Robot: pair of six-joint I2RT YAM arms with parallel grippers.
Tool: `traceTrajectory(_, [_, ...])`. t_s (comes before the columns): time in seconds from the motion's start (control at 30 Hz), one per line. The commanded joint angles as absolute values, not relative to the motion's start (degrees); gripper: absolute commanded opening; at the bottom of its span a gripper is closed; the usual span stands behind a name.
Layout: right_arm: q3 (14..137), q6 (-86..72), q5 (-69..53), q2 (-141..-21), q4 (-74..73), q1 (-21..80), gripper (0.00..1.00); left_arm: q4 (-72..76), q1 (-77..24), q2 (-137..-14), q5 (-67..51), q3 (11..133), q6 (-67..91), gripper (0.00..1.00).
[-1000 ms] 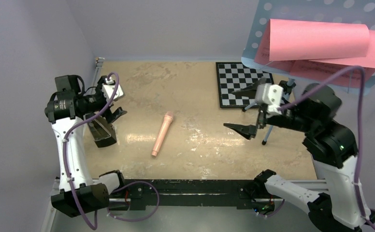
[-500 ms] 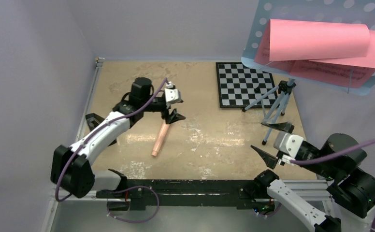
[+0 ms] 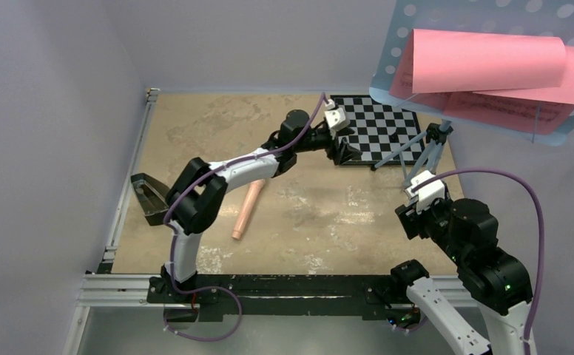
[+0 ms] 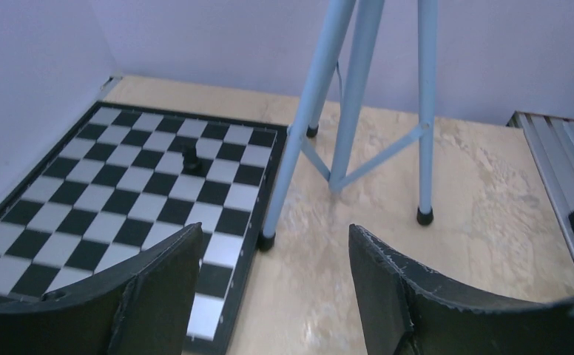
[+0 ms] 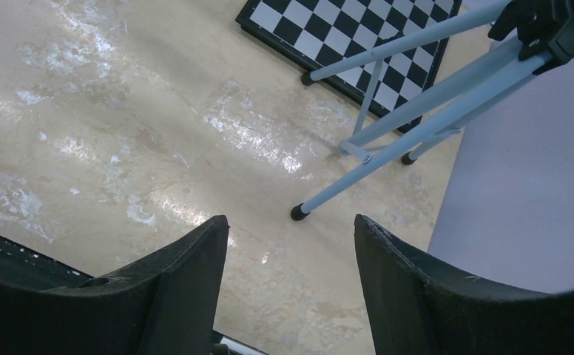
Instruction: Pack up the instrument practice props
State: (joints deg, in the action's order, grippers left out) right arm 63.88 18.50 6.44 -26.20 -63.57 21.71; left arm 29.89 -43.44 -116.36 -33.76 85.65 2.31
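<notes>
Beige tabletop (image 3: 217,118) bears the music stand (image 4: 356,81), likely light but top-heavy, its stiff tripod legs (image 5: 417,142) just ahead of the left gripper (image 4: 275,244) and right gripper (image 5: 291,229), both with jaws part-spread and empty; grip a leg high up.

Black-and-white checks are being displayed by the chessboard (image 3: 380,122), light blue by the perforated music stand (image 3: 454,15), pink by the sheet-music pages (image 3: 484,63), and peach-pink by the recorder (image 3: 245,211).

music stand (image 3: 476,15) top cropped, recorder (image 3: 245,213) partly hidden
</notes>
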Motion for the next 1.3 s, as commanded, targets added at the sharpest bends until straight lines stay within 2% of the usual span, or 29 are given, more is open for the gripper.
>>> traceTrajectory(0.0, [66.9, 15.1, 9.6, -25.2, -63.8, 18.3, 0.67, 38.2, -44.8, -124.4, -33.7, 97.1, 6.2, 0.72])
traceTrajectory(0.4, [68.6, 17.2, 12.4, -25.9, -66.6, 18.1, 0.68, 38.8, -51.7, -141.3, -31.2, 118.4, 4.9, 0.7])
traceTrajectory(0.73, [69.3, 16.3, 10.2, -26.9, -65.5, 18.1, 0.68, 35.0, -54.6, -148.1, -28.7, 128.9, 3.6, 0.56])
traceTrajectory(0.83, [69.2, 16.8, 10.0, -26.4, -65.7, 18.1, 0.69, 33.5, -55.1, -150.0, -29.7, 132.3, 2.5, 0.41])
traceTrajectory(0.9, [68.8, 17.2, 10.1, -26.0, -65.8, 18.1, 0.69, 33.0, -55.3, -150.1, -28.5, 132.8, 2.2, 0.16])
traceTrajectory(0.93, [68.5, 17.3, 10.1, -25.8, -65.8, 18.1, 0.69, 32.9, -55.3, -150.0, -27.6, 132.8, 2.0, 0.07])
traceTrajectory(0.97, [68.4, 17.3, 10.2, -25.8, -65.8, 18.0, 0.69, 32.8, -55.3, -150.0, -27.1, 132.6, 2.0, 0.04])
traceTrajectory(1.03, [67.9, 17.3, 10.5, -25.8, -65.5, 18.1, 0.69, 32.8, -55.2, -149.4, -26.8, 131.8, 1.9, 0.0])
traceTrajectory(1.27, [66.7, 17.0, 6.5, -25.6, -62.4, 18.1, 0.7, 34.0, -53.3, -142.7, -32.1, 124.6, 3.0, 0.0])
